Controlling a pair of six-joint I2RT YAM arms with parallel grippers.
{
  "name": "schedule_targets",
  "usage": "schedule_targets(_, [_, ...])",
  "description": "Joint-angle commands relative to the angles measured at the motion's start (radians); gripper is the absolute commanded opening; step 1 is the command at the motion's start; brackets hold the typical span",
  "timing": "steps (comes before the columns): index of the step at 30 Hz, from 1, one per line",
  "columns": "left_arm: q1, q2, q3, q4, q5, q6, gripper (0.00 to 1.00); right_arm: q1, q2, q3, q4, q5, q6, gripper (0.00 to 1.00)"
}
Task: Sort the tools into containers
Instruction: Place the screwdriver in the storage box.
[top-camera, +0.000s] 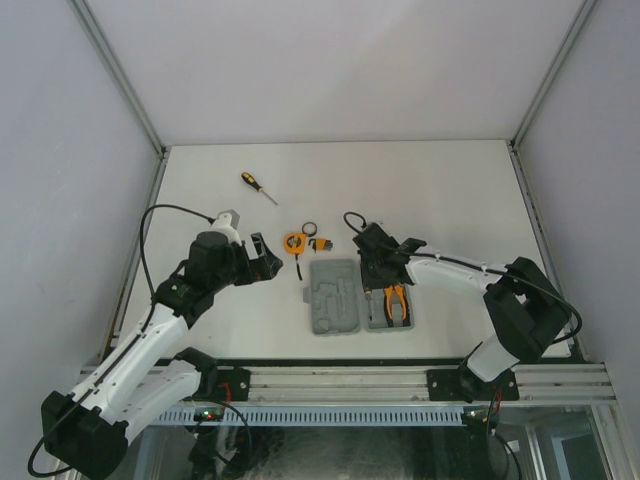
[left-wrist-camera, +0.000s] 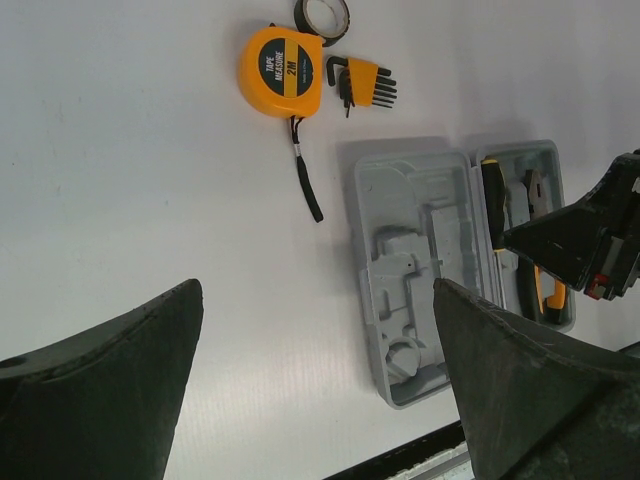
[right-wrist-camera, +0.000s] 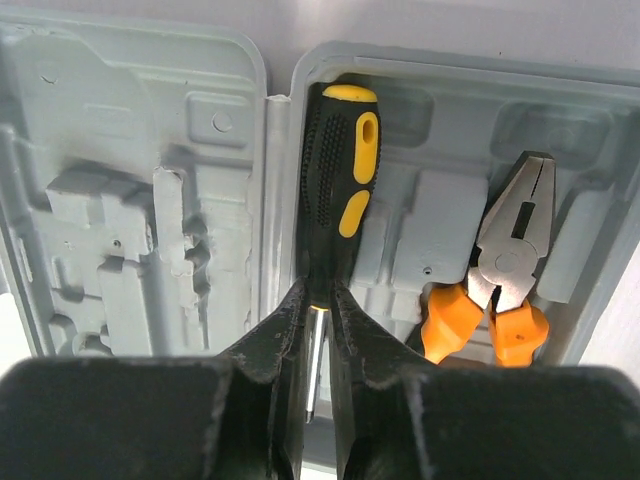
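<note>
Screwdriver (right-wrist-camera: 335, 170) in case (right-wrist-camera: 150, 150) (R half), R jaws nearly shut at lower end of handle, L jaws spread.

Two screwdrivers (top-camera: 258, 187) (right-wrist-camera: 338, 190); one each: pliers (right-wrist-camera: 500, 270), tape measure (left-wrist-camera: 282, 70), hex set (left-wrist-camera: 365, 83), ring (left-wrist-camera: 323, 14), case (left-wrist-camera: 400, 260)

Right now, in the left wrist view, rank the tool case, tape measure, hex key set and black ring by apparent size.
1. tool case
2. tape measure
3. hex key set or black ring: similar, and the ring is cropped at the top edge, so unranked.
</note>
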Motion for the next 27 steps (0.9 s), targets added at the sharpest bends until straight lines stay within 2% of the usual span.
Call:
schedule_targets(1, [0.007,-0.004,-0.017,0.039,0.017,-0.007,1.0,0.005,0.009,-0.003,0.01,-0.005,0.01,0.1])
schedule_targets(22, [0.007,0.005,-0.02,0.046,0.016,-0.008,1.0,0.012,0.153,0.051,-0.085,0.028,-0.012,0.06])
schedule_targets(27, [0.007,0.009,-0.022,0.053,0.016,-0.011,1.0,0.012,0.231,0.079,-0.143,0.023,-0.023,0.0])
